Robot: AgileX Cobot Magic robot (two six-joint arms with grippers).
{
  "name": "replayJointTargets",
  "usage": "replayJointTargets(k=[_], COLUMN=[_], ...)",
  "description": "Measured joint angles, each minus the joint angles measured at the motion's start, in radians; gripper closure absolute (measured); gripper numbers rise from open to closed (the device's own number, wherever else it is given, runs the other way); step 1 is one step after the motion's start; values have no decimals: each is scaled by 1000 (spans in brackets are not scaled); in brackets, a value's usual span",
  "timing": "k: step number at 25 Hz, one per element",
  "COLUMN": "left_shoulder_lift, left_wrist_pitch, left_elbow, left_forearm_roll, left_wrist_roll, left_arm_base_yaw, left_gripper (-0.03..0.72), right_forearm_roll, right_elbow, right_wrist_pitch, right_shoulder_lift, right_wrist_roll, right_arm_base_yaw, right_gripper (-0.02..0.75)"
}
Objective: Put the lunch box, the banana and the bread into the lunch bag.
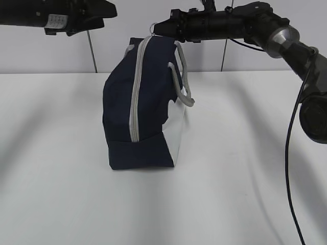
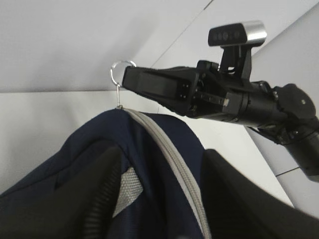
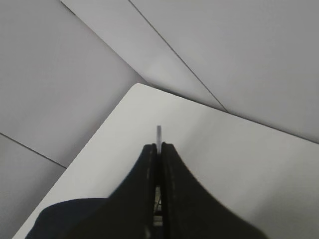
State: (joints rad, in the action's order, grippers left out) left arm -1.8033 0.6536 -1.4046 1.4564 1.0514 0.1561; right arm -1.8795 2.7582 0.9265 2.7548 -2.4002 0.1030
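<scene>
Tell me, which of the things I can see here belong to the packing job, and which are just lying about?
Part of the job:
- navy-blue fabric lunch bag with grey zipper, zipped shut
- metal ring pull, pinched by the right tool
- left tool, open above the bag

Just there:
- white table
- nothing else; no box, banana or bread shows

lunch bag (image 1: 120,112): matt navy cloth
zipper (image 1: 136,97): grey woven tape
ring pull (image 2: 121,69): shiny metal
table (image 1: 240,168): smooth matt white
</scene>
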Motion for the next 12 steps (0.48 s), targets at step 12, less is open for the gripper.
replayJointTargets(k=[12], left_shoulder_lift=[-201], left_wrist_pitch=[-52], left_elbow=[-201], left_forearm_roll=[-188], left_wrist_roll=[-283], left_arm_base_yaw=[67], left_gripper=[406], right_forearm_roll=[0], right_elbow=[0], right_wrist_pitch=[2], right_shoulder_lift=[0], right_wrist_roll=[0], right_arm_base_yaw=[0], right_gripper=[754])
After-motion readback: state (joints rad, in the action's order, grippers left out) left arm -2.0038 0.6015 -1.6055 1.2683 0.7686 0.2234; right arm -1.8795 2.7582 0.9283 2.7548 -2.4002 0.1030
